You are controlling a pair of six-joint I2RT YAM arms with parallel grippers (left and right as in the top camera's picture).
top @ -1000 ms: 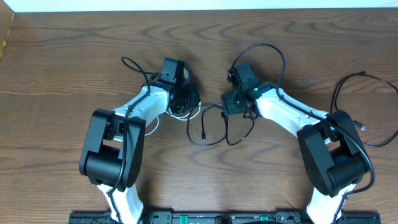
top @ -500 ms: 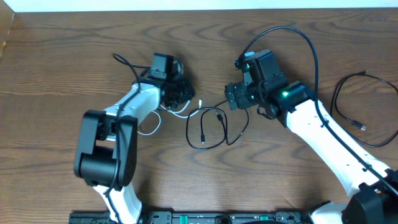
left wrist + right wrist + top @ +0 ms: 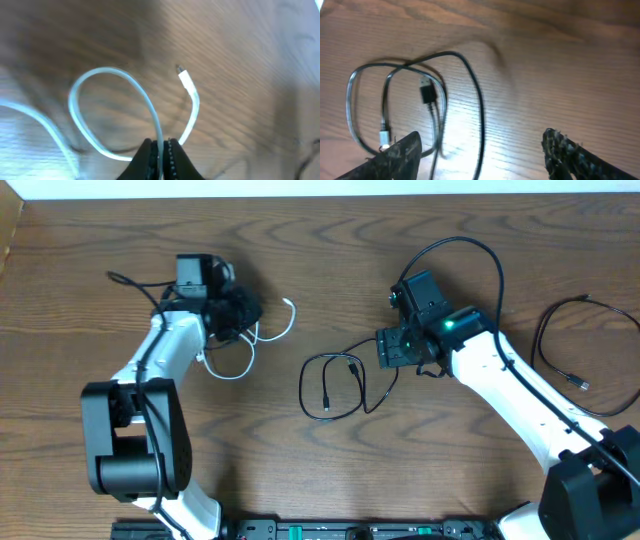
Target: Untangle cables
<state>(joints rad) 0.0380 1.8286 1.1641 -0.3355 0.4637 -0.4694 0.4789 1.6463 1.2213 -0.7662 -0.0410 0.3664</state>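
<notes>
left gripper (image 3: 160, 150): jaws narrow, pinched on the white cable (image 3: 150, 107). the cord rises straight out of the tips. past the tips it bends into one loop flat on the wood. a second strand curves right to its small plug end (image 3: 185, 80), which lies free.

right gripper (image 3: 481, 137): jaws wide, nothing clamped. the black cable (image 3: 470, 75) lies on the table below and between the fingers (image 3: 395, 155), coiled in two overlapping loops. a dark plug sits inside the loops and a pale-tipped plug is near the left finger.

overhead: the white cable (image 3: 240, 365) sits left of centre, bunched under the left gripper (image 3: 235, 310). the black cable (image 3: 330, 385) is at table centre, its right end under the right gripper (image 3: 395, 350). the two cords are apart, with bare wood between them.

in the way: the right arm's own wire (image 3: 470, 250) arches high over that wrist. a loose dark cord (image 3: 545, 330) curls near the right edge, well apart from both.

room: the table (image 3: 320, 260) shows bare wood toward the far edge and in front of the black coil. the left arm reaches toward the far left corner.
</notes>
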